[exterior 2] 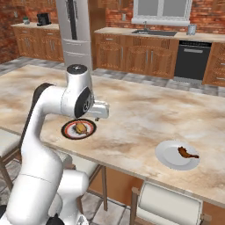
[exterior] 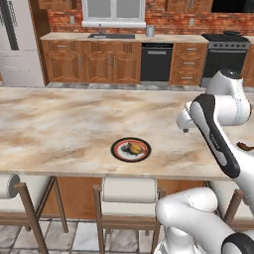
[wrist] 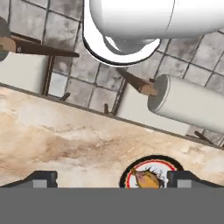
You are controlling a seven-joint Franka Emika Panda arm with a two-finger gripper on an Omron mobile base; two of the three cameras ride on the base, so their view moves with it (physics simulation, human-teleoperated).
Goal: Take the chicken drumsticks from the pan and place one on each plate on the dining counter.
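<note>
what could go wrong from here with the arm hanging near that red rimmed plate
1. The open gripper sits high above the counter, off to one side of the red-rimmed plate, which already holds a drumstick; a careless descent might clip it.
2. The white plate with the darker drumstick lies near the dining counter edge, so a wide arm swing could nudge it off.

Brick wall (exterior: 64, 22) — wooden cabinets (exterior: 89, 62).

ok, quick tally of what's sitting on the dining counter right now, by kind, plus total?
Plates: 2, a red-rimmed plate and a white plate
Chicken drumsticks: 2, a golden drumstick on the red-rimmed one and a dark drumstick on the white one
Total: 4
</note>
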